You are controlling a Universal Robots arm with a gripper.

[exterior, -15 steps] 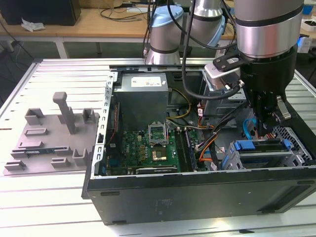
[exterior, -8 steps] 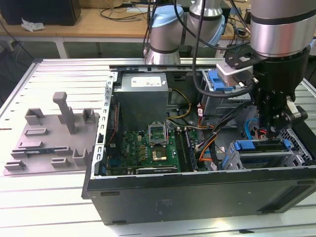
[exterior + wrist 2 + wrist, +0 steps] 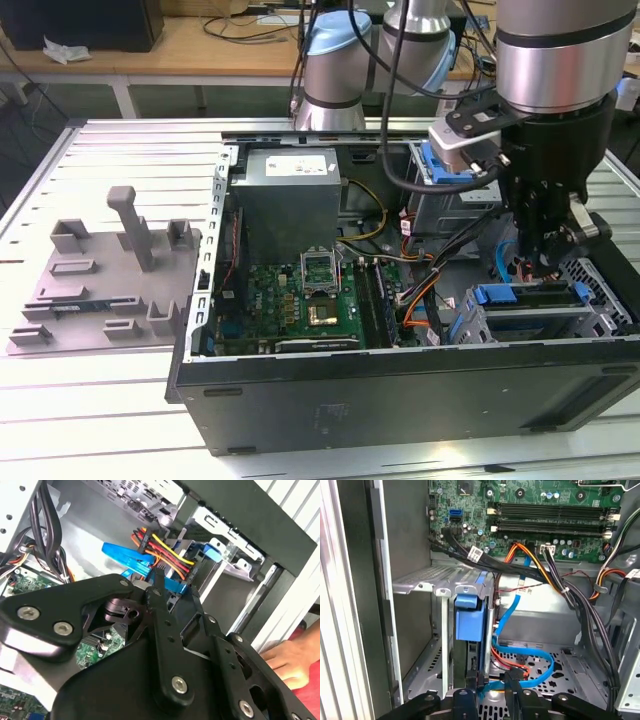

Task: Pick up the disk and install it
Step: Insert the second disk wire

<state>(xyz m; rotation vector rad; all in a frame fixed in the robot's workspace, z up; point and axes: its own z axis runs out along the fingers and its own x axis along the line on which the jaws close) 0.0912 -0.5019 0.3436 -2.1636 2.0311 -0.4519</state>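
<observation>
Open black metal PC case on a slotted aluminium table, one grey plastic fixture tray at centre-left of the exterior view; one blue flat data cable and one bundle of red, yellow and orange wires cross the bay floor by the fingertips; one person's hand lies just outside the case. Black two-finger gripper hangs low w/ fingers narrowly parted, gripping nothing. The disk stands edge-on in the silver metal drive cage, lower right of the exterior view, blue carrier front showing, body mostly hidden.
</observation>
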